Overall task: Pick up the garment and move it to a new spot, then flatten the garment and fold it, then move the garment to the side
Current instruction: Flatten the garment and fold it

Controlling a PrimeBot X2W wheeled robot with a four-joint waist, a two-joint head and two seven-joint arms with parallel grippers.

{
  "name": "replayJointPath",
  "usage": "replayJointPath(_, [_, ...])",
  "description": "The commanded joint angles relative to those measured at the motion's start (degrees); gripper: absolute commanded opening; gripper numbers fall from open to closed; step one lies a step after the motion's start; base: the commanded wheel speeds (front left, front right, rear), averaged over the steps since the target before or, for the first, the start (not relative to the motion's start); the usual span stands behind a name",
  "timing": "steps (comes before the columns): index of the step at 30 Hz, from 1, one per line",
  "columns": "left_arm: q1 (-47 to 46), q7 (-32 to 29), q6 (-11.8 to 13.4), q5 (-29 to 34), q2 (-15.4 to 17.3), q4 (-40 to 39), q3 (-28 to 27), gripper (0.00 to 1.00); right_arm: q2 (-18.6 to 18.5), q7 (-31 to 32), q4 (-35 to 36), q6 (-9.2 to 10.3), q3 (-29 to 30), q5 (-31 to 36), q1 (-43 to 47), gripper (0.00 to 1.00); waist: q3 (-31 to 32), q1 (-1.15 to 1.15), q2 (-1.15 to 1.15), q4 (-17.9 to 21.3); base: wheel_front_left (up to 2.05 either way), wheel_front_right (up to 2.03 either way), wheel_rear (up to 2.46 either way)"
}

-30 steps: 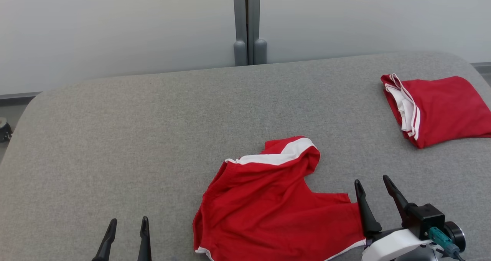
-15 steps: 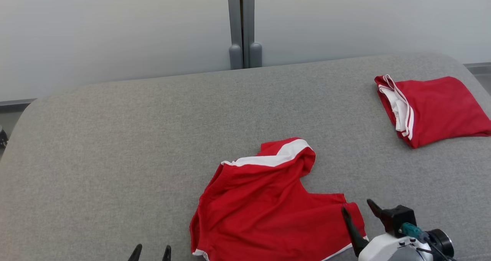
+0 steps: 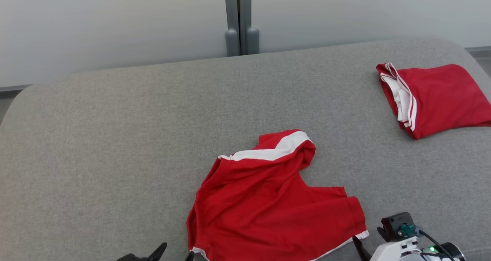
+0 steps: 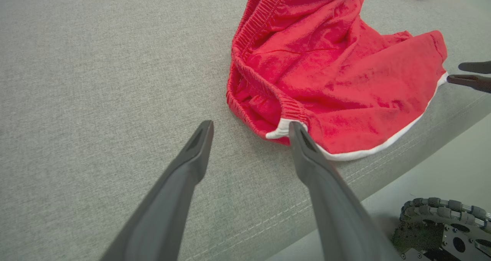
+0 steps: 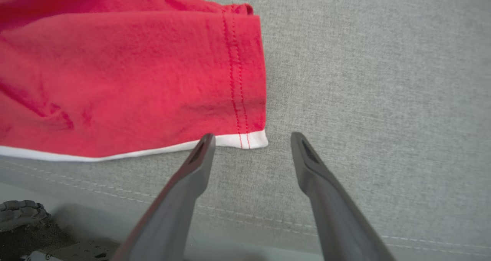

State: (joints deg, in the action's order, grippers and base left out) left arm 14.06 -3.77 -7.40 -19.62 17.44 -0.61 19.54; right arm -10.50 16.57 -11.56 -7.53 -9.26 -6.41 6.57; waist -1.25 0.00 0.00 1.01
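Grippers differ most in the head view: the left gripper (image 3: 177, 251) and right gripper (image 3: 366, 242) have sunk to the bottom edge since a second ago. The crumpled red shorts with white trim (image 3: 268, 199) keep their shape near the front edge of the grey fabric-covered table (image 3: 115, 138). A folded red garment (image 3: 441, 96) lies by the far right edge. Left wrist view: fingers spread, empty, one tip at the waistband's white corner. Right wrist view: fingers spread, empty, straddling the leg's white hem corner.
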Motion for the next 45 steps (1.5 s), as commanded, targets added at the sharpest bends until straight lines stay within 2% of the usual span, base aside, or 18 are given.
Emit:
replayJointPath(1, [-1.3,-0.6,-0.1,-0.5,0.9,0.0,0.8,1.0,0.2,0.4,-0.4,0.09,-0.1,0.3,-1.1,1.0,-1.3,0.0,0.0,0.3,0.0,0.0,0.0])
replayJointPath(6, [-3.9,-0.9,-0.2,-2.5,2.2,0.7,4.4,1.0,0.3,0.3,-2.5,0.09,-0.8,0.6,-3.4,1.0,-3.1,0.0,0.0,0.3,0.0,0.0,0.0])
replayJointPath(11, [-6.0,-0.2,-0.2,-3.4,2.8,2.1,6.1,1.0,0.7,-0.3,-4.6,0.09,-0.9,0.6,-4.7,0.89,-4.0,0.0,0.0,0.2,0.0,0.0,0.0])
replayJointPath(14, [-6.9,0.1,-0.2,-4.0,3.2,2.9,6.9,1.0,1.0,-0.7,-5.5,0.1,-1.1,0.6,-5.3,0.9,-4.5,0.0,0.0,0.5,0.0,0.0,0.0])
replayJointPath(18, [-7.6,0.2,-0.2,-5.1,3.9,3.6,8.0,1.0,1.3,-1.2,-6.3,0.09,-1.6,0.4,-5.8,0.87,-5.1,0.0,0.0,1.0,0.0,0.0,0.0])
replayJointPath(19, [-7.8,0.2,-0.2,-5.3,4.1,3.8,8.3,0.94,1.4,-1.2,-6.5,0.09,-1.7,0.3,-6.0,0.86,-5.3,0.0,0.0,1.2,0.0,0.0,0.0])
replayJointPath(22, [-8.3,0.0,-0.2,-6.5,4.5,4.1,9.4,0.48,1.7,-1.3,-7.6,0.1,-2.0,0.2,-6.6,0.78,-5.8,0.0,0.0,1.6,0.0,0.0,0.0])
replayJointPath(23, [-8.5,0.0,-0.2,-6.9,4.7,4.2,9.7,0.44,1.9,-1.2,-8.0,0.1,-2.1,-0.1,-6.7,0.73,-5.9,0.0,0.0,1.7,0.0,0.0,0.0])
replayJointPath(24, [-8.7,0.0,-0.2,-7.1,4.9,4.5,10.0,0.32,2.2,-1.0,-8.5,0.1,-2.3,-0.5,-6.9,0.53,-6.0,0.0,0.0,1.9,0.0,0.0,0.0])
replayJointPath(25, [-9.0,0.0,-0.2,-7.4,5.0,4.6,10.4,0.25,2.3,-0.6,-8.9,0.1,-2.5,-0.7,-7.0,0.46,-6.1,0.0,0.0,2.0,0.0,0.0,0.0])
replayJointPath(26, [-9.3,-0.2,-0.2,-8.0,5.1,4.7,11.1,0.0,2.3,-0.2,-9.5,0.1,-3.0,-1.2,-7.2,0.11,-6.1,0.0,0.0,2.1,0.0,0.0,0.0])
replayJointPath(27, [-9.4,-0.5,-0.2,-8.5,5.2,4.8,11.7,0.0,2.3,-0.1,-9.8,0.1,-3.1,-1.8,-7.2,0.0,-6.1,0.0,0.0,2.1,0.0,0.0,0.0])
replayJointPath(31, [-9.3,-1.1,-0.2,-11.5,5.9,5.0,12.4,0.0,3.3,-1.3,-9.3,0.17,-0.5,-5.4,-7.7,0.0,-5.6,0.0,0.0,2.5,0.0,0.0,0.0])
replayJointPath(35, [-7.6,-1.4,-0.2,-16.5,6.4,0.8,9.8,0.0,4.6,-3.0,-3.1,0.1,3.4,-12.4,-8.3,0.0,-4.5,0.0,0.0,2.9,0.0,0.0,0.0])
replayJointPath(45, [-5.4,-7.8,0.6,-33.5,8.0,-27.3,3.3,0.0,2.7,5.1,25.6,0.06,10.6,-32.7,-6.7,0.0,-1.8,0.0,0.0,3.8,0.0,0.0,0.0])
